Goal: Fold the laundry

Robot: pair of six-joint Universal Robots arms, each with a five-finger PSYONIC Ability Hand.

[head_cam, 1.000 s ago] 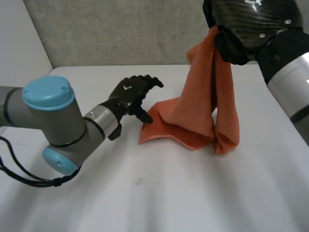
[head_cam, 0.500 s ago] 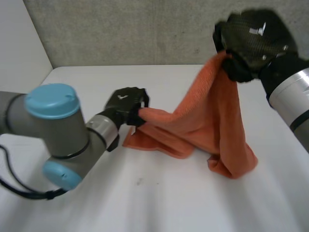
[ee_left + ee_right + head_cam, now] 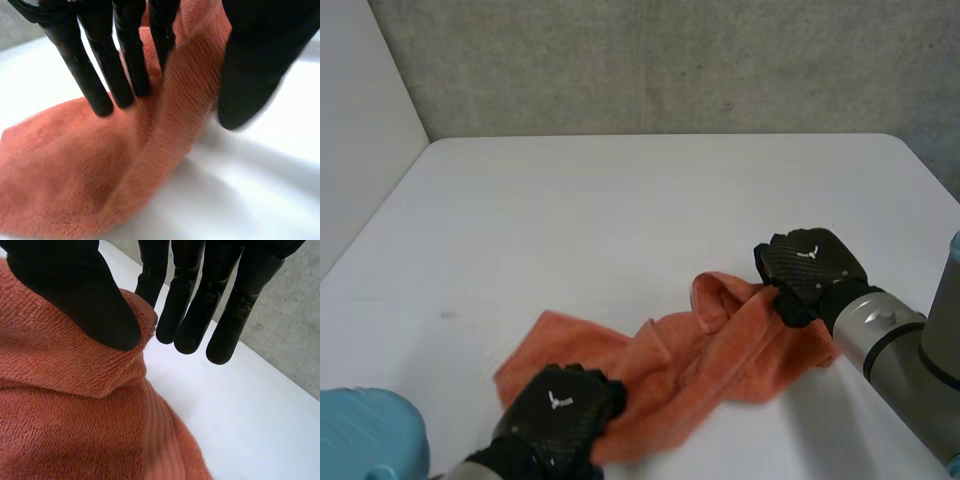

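Note:
An orange towel [image 3: 720,350] lies rumpled on the white table [image 3: 620,200], stretched in a band between my two hands. My left hand [image 3: 560,415] sits on its near left end. In the left wrist view a raised ridge of the towel [image 3: 185,100] runs up between the straight fingers [image 3: 125,60] and the thumb [image 3: 260,65]. My right hand [image 3: 810,270] rests on the far right end. There its thumb [image 3: 75,290] presses a folded edge of the towel [image 3: 60,415] against the straight fingers [image 3: 225,315].
The table's left edge meets a white side wall [image 3: 360,150], and a grey wall [image 3: 670,60] runs along the back. My right forearm [image 3: 890,345] lies at the table's near right, and the left arm's blue cap [image 3: 360,440] at the near left corner.
The right hand has come down from high above the table, laying the hanging towel down. The left hand closed on the towel's lower end and drew it to the near left.

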